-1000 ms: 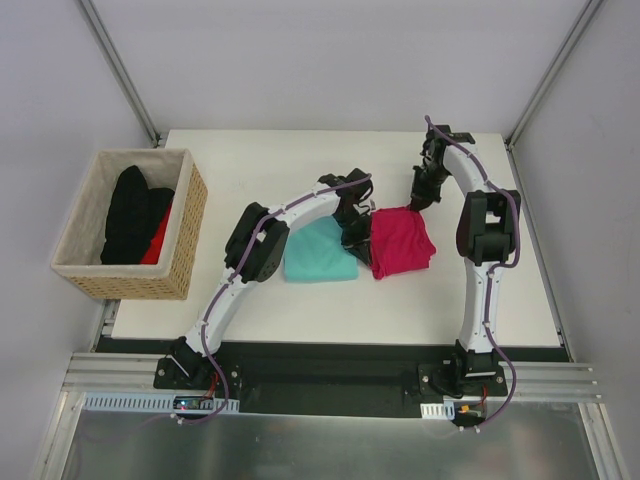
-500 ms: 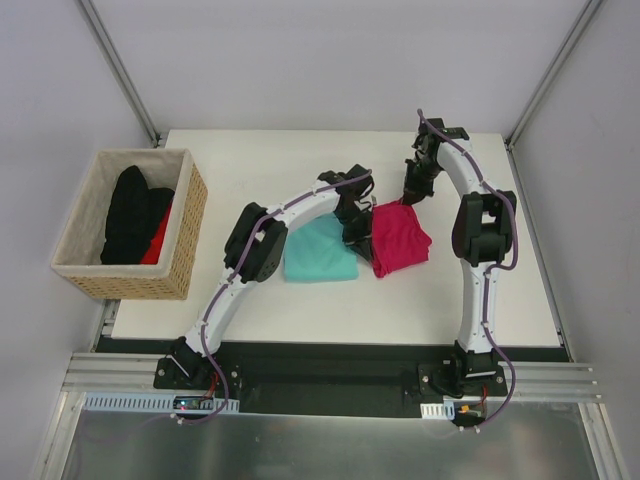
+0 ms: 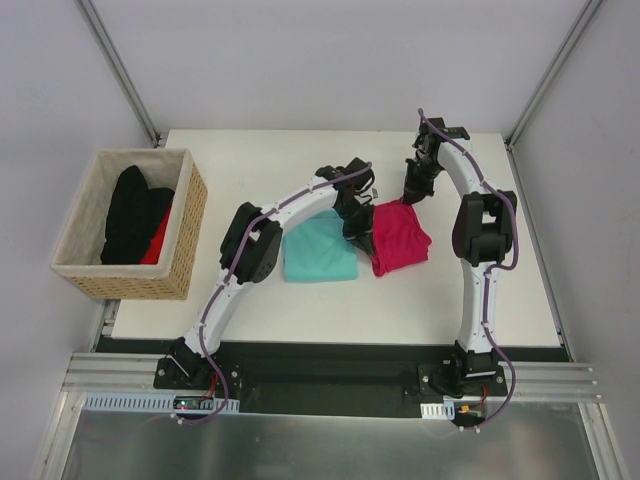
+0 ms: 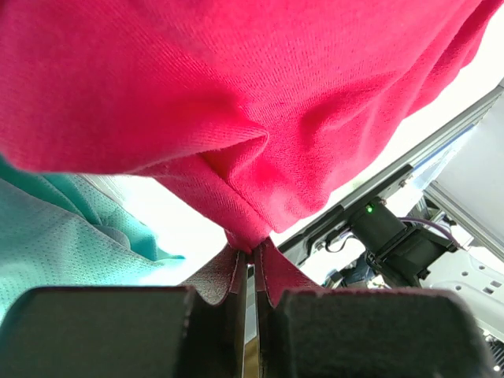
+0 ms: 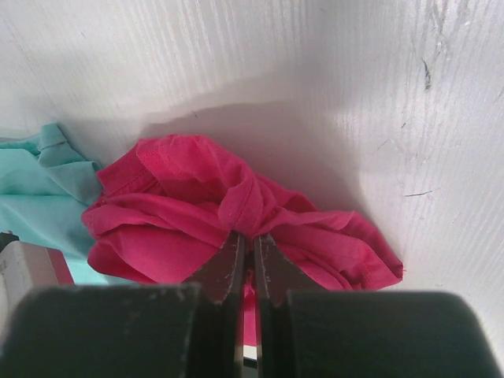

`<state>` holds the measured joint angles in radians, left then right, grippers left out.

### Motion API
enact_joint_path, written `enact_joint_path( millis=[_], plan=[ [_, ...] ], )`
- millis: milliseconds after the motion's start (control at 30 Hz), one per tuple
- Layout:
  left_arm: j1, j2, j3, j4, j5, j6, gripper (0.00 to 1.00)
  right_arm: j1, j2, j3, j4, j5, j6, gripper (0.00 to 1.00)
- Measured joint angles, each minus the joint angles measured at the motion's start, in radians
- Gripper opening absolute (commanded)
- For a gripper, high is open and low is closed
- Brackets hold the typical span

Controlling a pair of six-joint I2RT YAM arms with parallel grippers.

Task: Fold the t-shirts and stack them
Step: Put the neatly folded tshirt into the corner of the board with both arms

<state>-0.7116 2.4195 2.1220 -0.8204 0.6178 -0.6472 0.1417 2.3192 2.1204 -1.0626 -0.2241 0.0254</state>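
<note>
On the white table (image 3: 300, 170), between pale walls (image 3: 300, 60): one teal t-shirt (image 3: 320, 255) is being shown; one magenta t-shirt (image 3: 402, 238) is being pinched by closed left gripper (image 4: 253, 250) and right gripper (image 5: 246, 240).

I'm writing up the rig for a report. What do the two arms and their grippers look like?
Both the left arm and right arm have slim white links, bulky black joint housings and a purple cable running along them. The left gripper and right gripper are black, with two flat, narrow fingers.
</note>
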Motion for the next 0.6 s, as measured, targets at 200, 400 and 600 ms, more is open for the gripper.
enact_joint_path(
  millis=[200, 400, 600],
  plan=[
    [0.000, 0.000, 0.000, 0.000, 0.002, 0.000, 0.00, 0.000, 0.000, 0.000, 0.000, 0.000, 0.000, 0.01],
    [0.000, 0.000, 0.000, 0.000, 0.008, 0.000, 0.00, 0.000, 0.000, 0.000, 0.000, -0.001, 0.000, 0.01],
    [0.000, 0.005, 0.000, 0.000, 0.025, -0.001, 0.08, 0.000, 0.000, 0.000, 0.000, -0.001, 0.000, 0.01]
  ],
)
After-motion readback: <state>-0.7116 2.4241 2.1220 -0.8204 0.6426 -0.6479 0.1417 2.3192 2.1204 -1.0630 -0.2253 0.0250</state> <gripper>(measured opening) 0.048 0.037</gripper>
